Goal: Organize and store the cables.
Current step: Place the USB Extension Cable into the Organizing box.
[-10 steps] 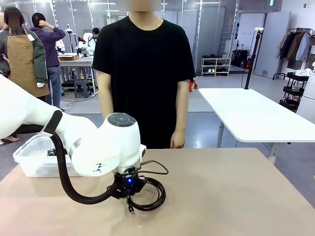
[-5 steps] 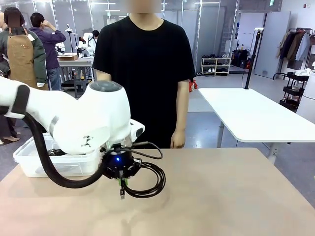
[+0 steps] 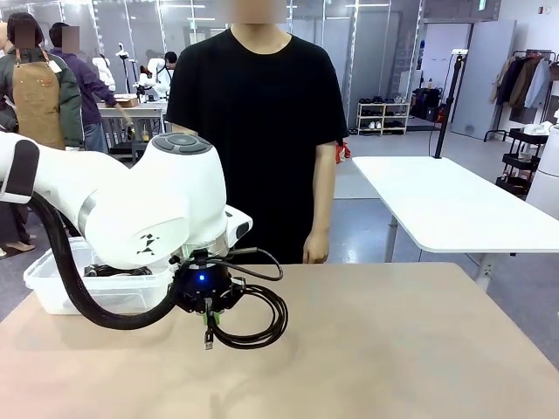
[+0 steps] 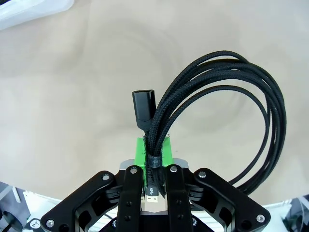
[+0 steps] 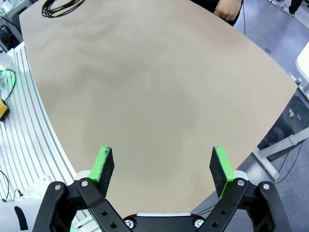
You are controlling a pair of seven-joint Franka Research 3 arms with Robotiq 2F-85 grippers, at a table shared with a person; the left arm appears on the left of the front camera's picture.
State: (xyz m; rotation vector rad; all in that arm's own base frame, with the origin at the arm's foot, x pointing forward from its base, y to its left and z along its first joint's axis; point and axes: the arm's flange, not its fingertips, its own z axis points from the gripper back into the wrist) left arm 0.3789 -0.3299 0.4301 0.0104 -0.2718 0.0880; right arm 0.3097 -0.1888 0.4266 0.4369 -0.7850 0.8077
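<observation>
Beige tabletop (image 3: 419, 349) is carrying the work area, with a person in a black T-shirt (image 3: 255, 122) standing at its far edge. Left gripper (image 4: 154, 169) is clamping a coiled black braided cable (image 4: 227, 106) between its green pads (image 4: 141, 150), jaws drawn narrow around the bunched strands beside the tie. One plug end (image 4: 143, 107) is projecting beyond the fingertips; a second connector is sitting between the fingers near the gripper body. In the front view the same gripper (image 3: 208, 305) is pointing downward with the coil (image 3: 253, 319) hanging at its right side, a plug dangling below, all of it raised just above the table. A clear plastic bin (image 3: 61, 284) is standing at the table's left edge, behind the arm, with dark contents that cannot be identified. Right gripper (image 5: 163, 166) is holding its jaws wide apart over bare tabletop, gripping nothing. The same black cable coil (image 5: 60, 6) is showing at the far corner in that view.
</observation>
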